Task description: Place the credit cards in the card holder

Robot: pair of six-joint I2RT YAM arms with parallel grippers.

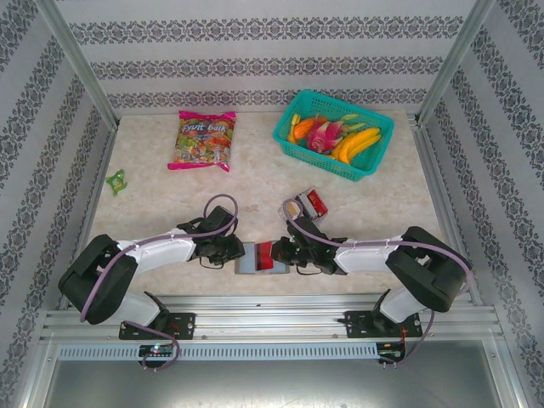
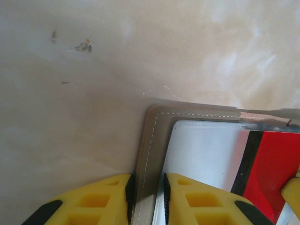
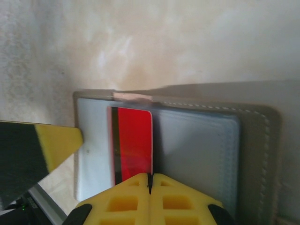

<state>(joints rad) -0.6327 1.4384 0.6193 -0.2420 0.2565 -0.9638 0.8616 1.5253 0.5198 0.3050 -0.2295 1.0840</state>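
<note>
The card holder lies open near the table's front edge, between the two grippers. My left gripper is closed on its tan stitched left border, one pad against the outer edge and the other on the pale inner panel. A red card with a black stripe lies across the holder's middle. My right gripper is shut on that card's near edge. The other credit cards sit in a small stack behind the right gripper.
A teal basket of fruit stands at the back right and a candy bag at the back left. A small green item lies near the left wall. A metal rail runs along the front edge.
</note>
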